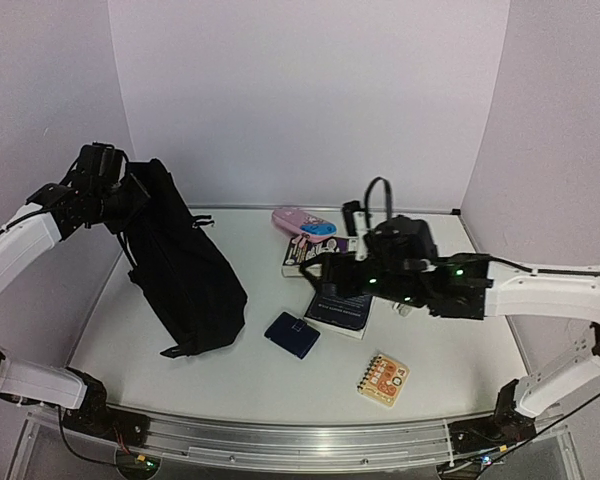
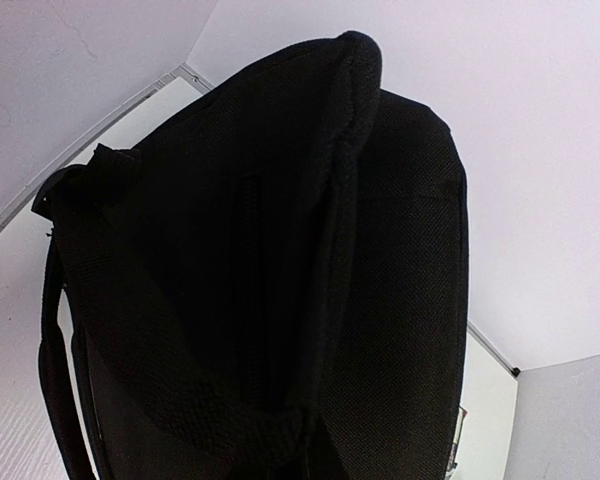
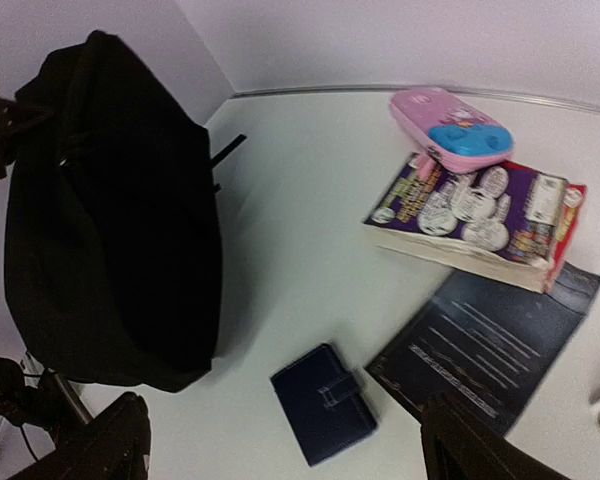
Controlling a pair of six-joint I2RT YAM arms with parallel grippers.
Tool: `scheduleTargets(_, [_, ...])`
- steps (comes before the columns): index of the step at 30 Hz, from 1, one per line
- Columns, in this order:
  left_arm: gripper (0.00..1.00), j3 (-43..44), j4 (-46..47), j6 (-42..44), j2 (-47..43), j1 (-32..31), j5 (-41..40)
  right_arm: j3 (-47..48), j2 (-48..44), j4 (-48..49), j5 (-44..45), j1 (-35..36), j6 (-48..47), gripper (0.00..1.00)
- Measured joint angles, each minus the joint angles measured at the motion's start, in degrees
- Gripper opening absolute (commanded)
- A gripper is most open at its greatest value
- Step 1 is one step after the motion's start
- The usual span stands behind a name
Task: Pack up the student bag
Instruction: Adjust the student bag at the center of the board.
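Note:
The student bag (image 1: 185,265) is a large black fabric backpack, standing tilted on the left of the table. Its top is pulled up and leftward where my left gripper (image 1: 128,195) is shut on it. In the left wrist view the bag's fabric (image 2: 280,260) fills the picture and hides the fingers. My right gripper (image 1: 318,268) hovers over the middle of the table, open wide with nothing between its fingers. From the right wrist, the bag (image 3: 110,220) lies to the left and a dark-blue wallet (image 3: 325,403) sits just ahead of the gripper (image 3: 285,450).
A pink pencil case (image 1: 303,222) rests on a purple-covered book (image 1: 310,252). A dark booklet (image 1: 340,308) lies beside the wallet (image 1: 292,334). A small orange spiral notebook (image 1: 383,379) sits near the front right. Walls close the table's back and sides.

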Motion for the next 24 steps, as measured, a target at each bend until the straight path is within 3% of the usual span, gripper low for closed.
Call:
scheduleTargets(8, [0.00, -1.01, -0.12, 0.01, 0.00, 1.20, -0.35, 24.87, 26.15, 4.18, 11.86, 19.24, -5.49, 0.76])
scheduleTargets(17, [0.00, -1.78, -0.42, 0.18, -0.59, 1.69, -0.18, 37.06, 38.24, 4.39, 18.04, 21.33, -11.30, 0.70])
scheduleTargets(20, [0.00, -2.11, -0.53, 0.18, -0.97, 1.79, -0.16, 41.63, 42.75, 4.22, 20.86, 20.95, -13.58, 0.55])
scheduleTargets(24, [0.00, -2.14, -0.60, 0.23, -0.98, 1.80, -0.17, 48.04, 49.81, 3.55, 26.46, 20.82, -15.70, 0.18])
